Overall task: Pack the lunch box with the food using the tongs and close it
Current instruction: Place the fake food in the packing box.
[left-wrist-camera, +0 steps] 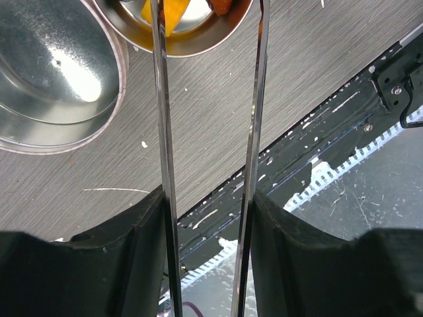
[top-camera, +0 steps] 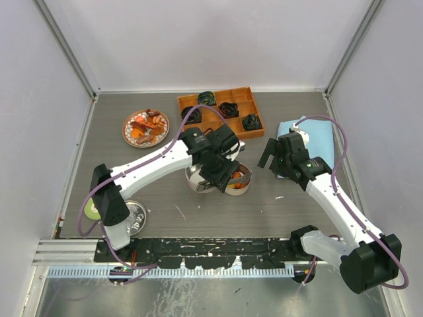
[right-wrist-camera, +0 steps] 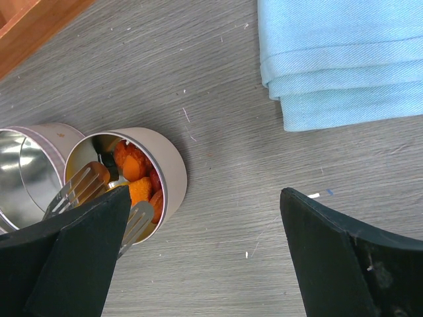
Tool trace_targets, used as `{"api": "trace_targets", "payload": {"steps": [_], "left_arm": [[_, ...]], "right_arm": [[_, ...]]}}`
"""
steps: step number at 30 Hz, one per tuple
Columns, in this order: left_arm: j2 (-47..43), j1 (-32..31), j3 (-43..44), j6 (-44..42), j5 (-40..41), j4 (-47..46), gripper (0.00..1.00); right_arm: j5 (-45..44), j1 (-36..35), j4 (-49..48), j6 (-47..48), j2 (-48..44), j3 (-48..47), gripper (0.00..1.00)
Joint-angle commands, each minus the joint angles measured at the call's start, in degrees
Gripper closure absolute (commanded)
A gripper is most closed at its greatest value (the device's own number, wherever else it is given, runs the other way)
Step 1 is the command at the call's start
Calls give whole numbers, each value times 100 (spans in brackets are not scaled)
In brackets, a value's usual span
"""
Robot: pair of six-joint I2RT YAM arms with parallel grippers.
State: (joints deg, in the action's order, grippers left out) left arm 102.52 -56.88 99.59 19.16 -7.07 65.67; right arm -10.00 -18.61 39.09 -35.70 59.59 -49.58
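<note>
Tongs [left-wrist-camera: 162, 132] are gripped between the fingers of the left end effector [left-wrist-camera: 207, 211], arms sprung apart and tips lowered into a round tin [right-wrist-camera: 168, 175], apparently so that a piece is released among the orange food [right-wrist-camera: 135, 188] lying there. An empty tin [right-wrist-camera: 30, 155] stands against it. The right end effector [right-wrist-camera: 205, 198] is spread wide, holding nothing, kept aside over the bench [right-wrist-camera: 231, 86] near a folded blue cloth [right-wrist-camera: 344, 66].

Silver tongs [right-wrist-camera: 71, 193] amid orange food [right-wrist-camera: 137, 187]
</note>
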Motion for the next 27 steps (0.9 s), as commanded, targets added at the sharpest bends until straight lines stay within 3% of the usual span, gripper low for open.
{"api": "trace_targets", "payload": {"steps": [1,12,17,27], "left_arm": [[-206,-15,318,-95,132,36,53],[-663,258,69,81,508,-110,58],[-1058,903,32,123,451,21,58],[-1624,3097,-976,-51,376,-2,57]], "right_arm": [[-127,24,-69,0,-98,-34,0],[-124,24,-75,1,-126,-46,0],[-116,23,-77,-8,-123,-45,0],[-29,17,-140,-6,-25,-78,0]]}}
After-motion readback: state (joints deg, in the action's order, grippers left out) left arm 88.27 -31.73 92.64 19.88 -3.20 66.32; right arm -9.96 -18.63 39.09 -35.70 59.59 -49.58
